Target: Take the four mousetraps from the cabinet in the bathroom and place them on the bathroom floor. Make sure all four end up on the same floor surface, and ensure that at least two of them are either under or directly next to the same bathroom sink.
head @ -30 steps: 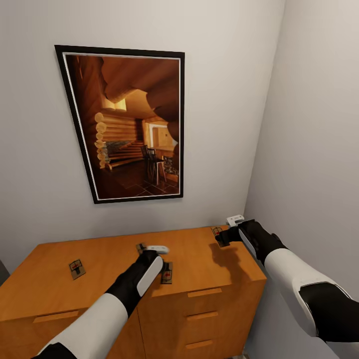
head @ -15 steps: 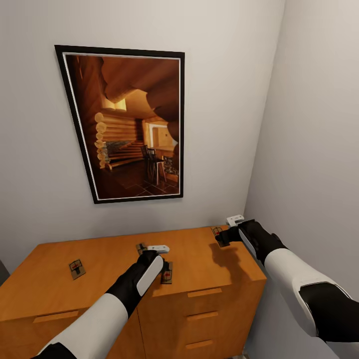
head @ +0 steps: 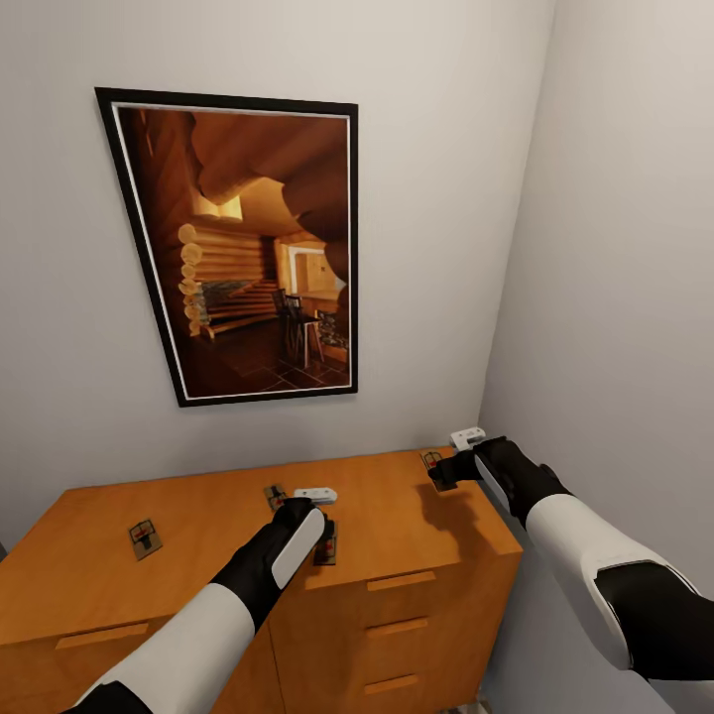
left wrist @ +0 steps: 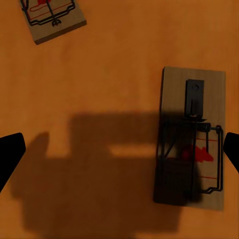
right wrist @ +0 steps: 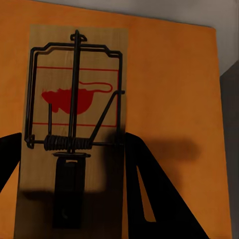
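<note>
Left end effector [head: 297, 508] hovered over the front middle of the cabinet [head: 208, 550], its black fingertips [left wrist: 10, 154] spread wide at either edge of the left wrist view. Under it lay one mousetrap [left wrist: 192, 137], flat on the orange-brown top and partly in the arm's shadow, closer to one fingertip than the other and touched by neither. A second mousetrap [left wrist: 50, 17] lay a little beyond it, near the white tip of the left wrist.

Right end effector [head: 441, 469] hung over the cabinet's back right corner. In the right wrist view its dark fingers [right wrist: 154, 194] stood apart, with a third mousetrap [right wrist: 74, 129] flat on the wood between them, its red mouse print and wire spring plain to see; whether the fingers touched the board I could not tell.

Farther to the left, well apart from both arms, a fourth mousetrap [head: 145, 536] rested on the top. Behind the cabinet, a black-framed picture of a log cabin interior [head: 248, 248] hung on the pale wall [head: 446, 198].
</note>
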